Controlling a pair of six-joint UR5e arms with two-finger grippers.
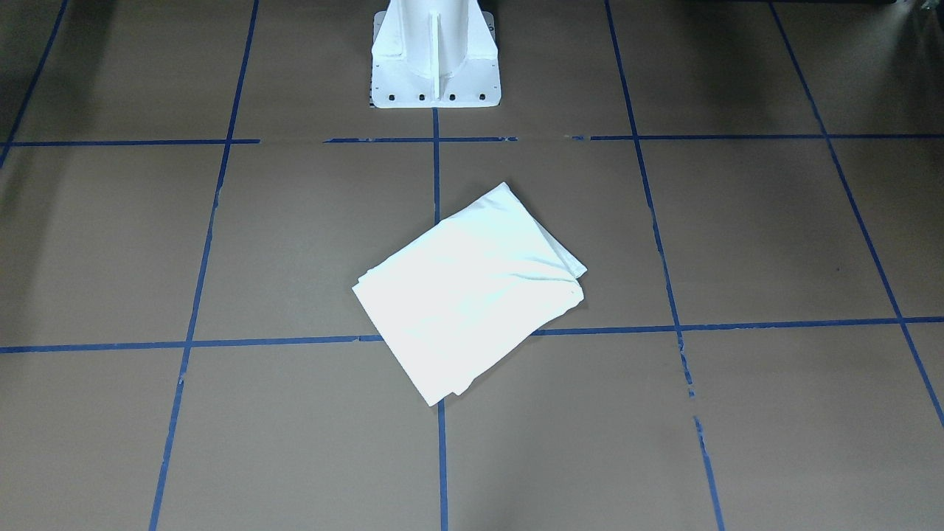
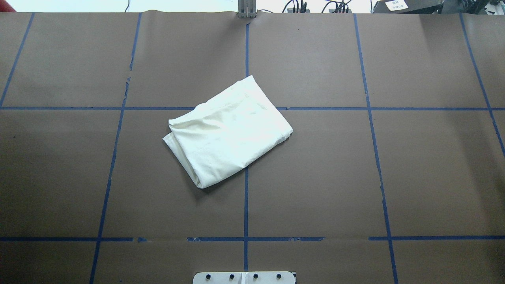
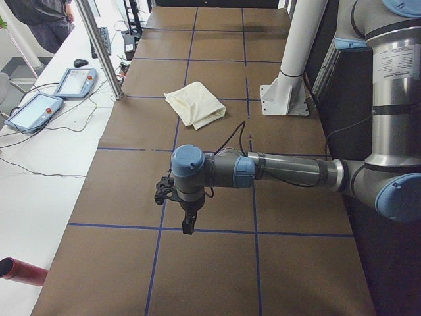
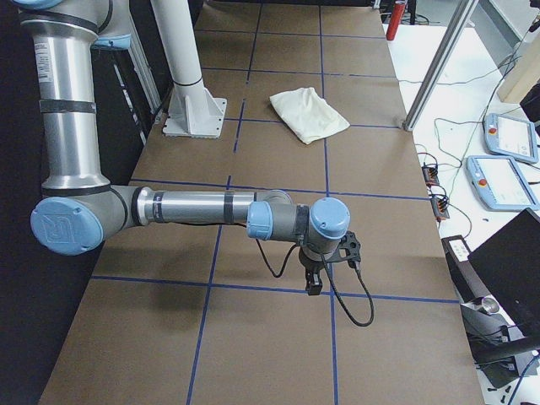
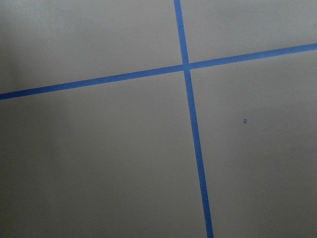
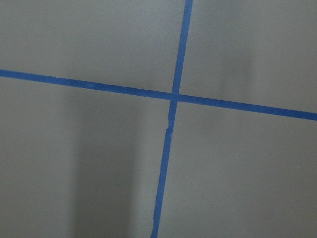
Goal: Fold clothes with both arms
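- Two grippers, the left gripper (image 3: 187, 222) and the right gripper (image 4: 313, 283), hang over the table (image 2: 394, 177) near opposite ends. Released or clenched: can't tell.
- Cream shirt (image 2: 227, 132) lies mid-table, well apart from both, in a compact rectangle, print hidden.
- Judgement: folding looks finished. Next, at most, square the loose edges.
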